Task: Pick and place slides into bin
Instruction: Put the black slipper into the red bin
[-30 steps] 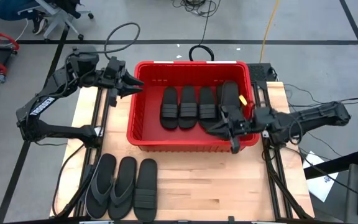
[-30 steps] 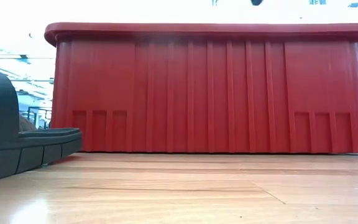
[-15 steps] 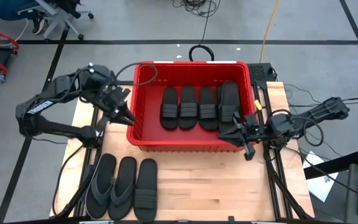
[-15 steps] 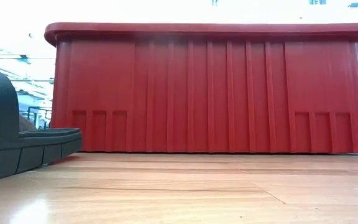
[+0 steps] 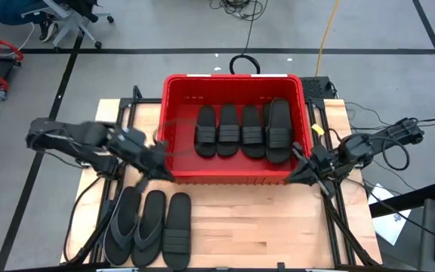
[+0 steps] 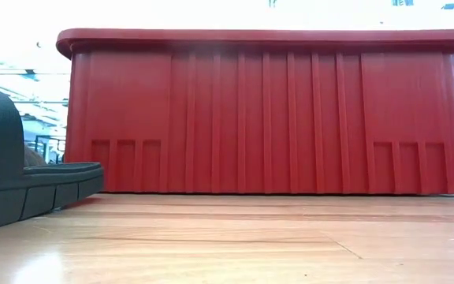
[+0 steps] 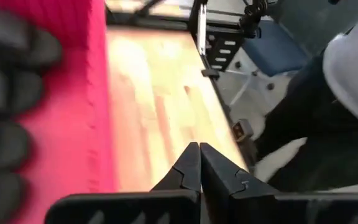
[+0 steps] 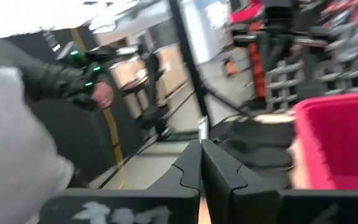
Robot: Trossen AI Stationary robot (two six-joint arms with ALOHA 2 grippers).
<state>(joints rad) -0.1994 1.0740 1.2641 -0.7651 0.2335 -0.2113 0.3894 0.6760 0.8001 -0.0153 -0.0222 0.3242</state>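
Note:
The red bin stands at the table's far middle, and several black slides lie side by side on its floor. Two thong slides and one band slide lie flat on the table's near left; one of them shows in the low view. My left gripper is shut and empty beside the bin's near left corner. My right gripper is shut and empty just off the bin's near right corner. Both wrist views show shut fingertips with nothing between them.
Bare wooden table lies between the bin and the near edge, to the right of the three slides. Black frame rails run along both table sides. The bin's tall near wall fills the low view.
My left gripper has swung from the bin's far left corner along its left side toward the near edge, sinking and shutting. My right gripper has drawn back from over the bin's right end, out past its near right corner. The slides have kept still.

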